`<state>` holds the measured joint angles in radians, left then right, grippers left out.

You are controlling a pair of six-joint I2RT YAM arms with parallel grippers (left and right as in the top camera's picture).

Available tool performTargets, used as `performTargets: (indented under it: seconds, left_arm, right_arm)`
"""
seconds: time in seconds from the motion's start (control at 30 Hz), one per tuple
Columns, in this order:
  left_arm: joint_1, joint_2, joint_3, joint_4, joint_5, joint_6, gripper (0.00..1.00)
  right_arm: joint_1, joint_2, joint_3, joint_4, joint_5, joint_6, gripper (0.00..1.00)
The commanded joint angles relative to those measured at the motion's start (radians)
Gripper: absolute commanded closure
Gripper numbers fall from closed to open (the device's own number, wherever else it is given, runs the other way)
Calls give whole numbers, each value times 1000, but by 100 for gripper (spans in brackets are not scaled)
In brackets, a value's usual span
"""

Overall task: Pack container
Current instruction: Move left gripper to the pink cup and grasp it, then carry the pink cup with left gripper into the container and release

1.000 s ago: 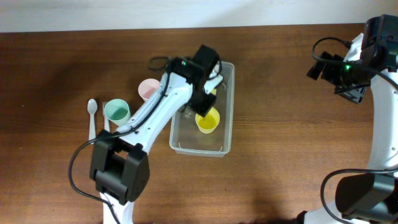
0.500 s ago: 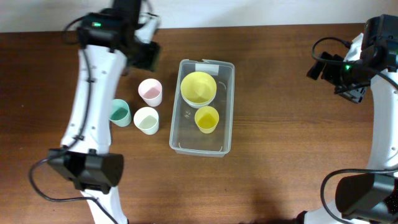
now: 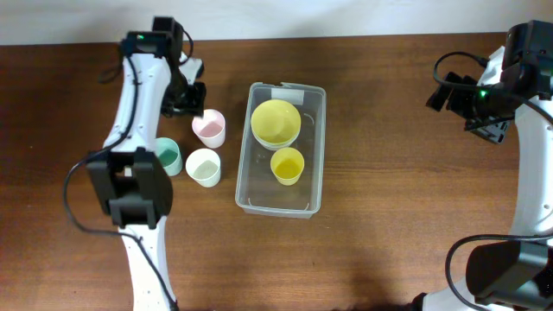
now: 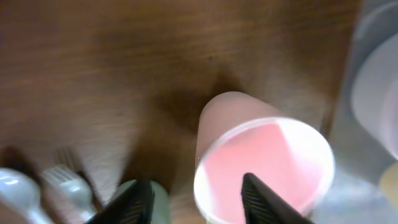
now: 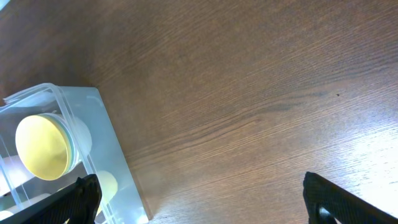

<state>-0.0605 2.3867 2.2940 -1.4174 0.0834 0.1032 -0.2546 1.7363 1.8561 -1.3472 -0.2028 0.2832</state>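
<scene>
The clear container stands mid-table and holds a yellow bowl and a yellow cup. It also shows in the right wrist view with the bowl. A pink cup stands upright just left of it. My left gripper is open right over the pink cup. In the left wrist view its fingers straddle the cup's left wall, not closed on it. My right gripper is open and empty, high at the far right.
A pale cup and a teal cup stand left of the container, in front of the pink cup. A white fork and spoon lie beside the teal cup. The container's wall is close on the right.
My left arm left the container, swung out to the far left back, and has now come down over the pink cup. The right arm has not moved.
</scene>
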Motion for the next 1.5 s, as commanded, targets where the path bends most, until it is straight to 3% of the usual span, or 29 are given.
performTargets:
  seconds: [0.0,0.23,0.33,0.5,0.83,1.2,1.47]
  left_arm:
    - [3,62,-3,-9,35,-5,68]
    - [3,99,-3,2,37,-4,73]
    - [3,98,0,2,37,-5,99]
    - [3,90,79,-40,34,-5,99]
    - [-36,-31,459,-270,47,-36,99]
    - [-310,-154,422,-270,35,-46,99]
    - [-441,-154,136,-253,-54,-47,99]
  right_arm:
    - [-1,-7,8,0,2,-6,1]
    - [-1,-7,8,0,2,-6,1]
    - [-1,-7,8,1,2,-6,1]
    - [-1,-7,8,0,2,-6,1]
    - [-1,-7,8,1,2,-6,1]
    - [-1,-7,8,0,2,-6,1]
    - [-1,-7,8,1,2,-6,1]
